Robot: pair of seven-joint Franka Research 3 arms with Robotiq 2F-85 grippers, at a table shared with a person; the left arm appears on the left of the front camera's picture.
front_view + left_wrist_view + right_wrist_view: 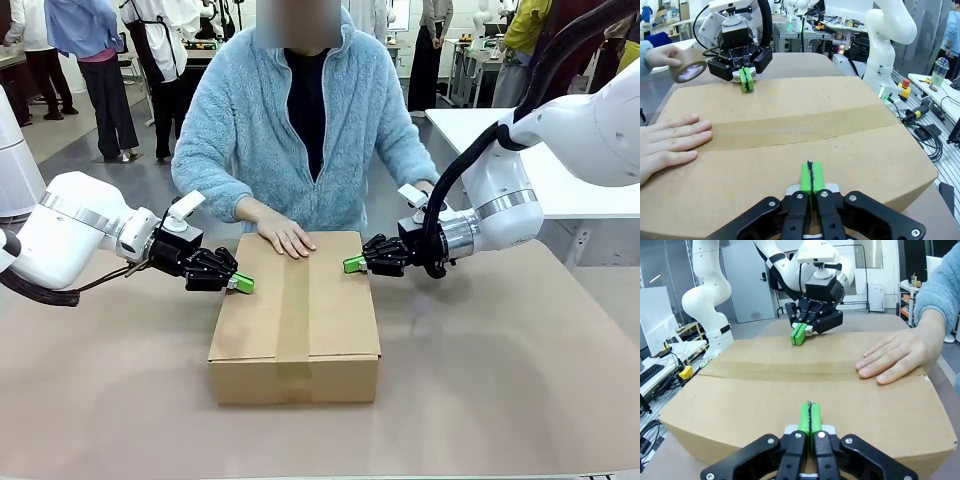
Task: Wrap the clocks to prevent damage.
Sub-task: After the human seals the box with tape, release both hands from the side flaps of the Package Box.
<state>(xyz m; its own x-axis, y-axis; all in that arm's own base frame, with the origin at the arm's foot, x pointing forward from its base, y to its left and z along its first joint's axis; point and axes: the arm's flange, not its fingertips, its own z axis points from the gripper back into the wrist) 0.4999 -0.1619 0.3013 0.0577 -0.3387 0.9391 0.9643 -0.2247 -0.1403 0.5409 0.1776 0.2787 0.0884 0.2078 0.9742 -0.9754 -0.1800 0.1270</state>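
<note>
Cardboard box (295, 318) sealed w/ tape strip, mid table (500, 390). Clocks not visible. L gripper (241, 284) closed, empty, tips at box's left top edge. R gripper (353, 264) closed, empty, at right top edge. Person's hand (285, 236) flat on far edge; other hand holds tape roll (688, 65).

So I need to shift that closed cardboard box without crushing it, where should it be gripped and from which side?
Probably by its two long side walls, pressed from left and right at once. The cardboard box is too wide for one gripper's fingers; the left gripper and right gripper, both shut, already sit at opposite edges. The taped top is flat, and the person's hand rests on it.
</note>
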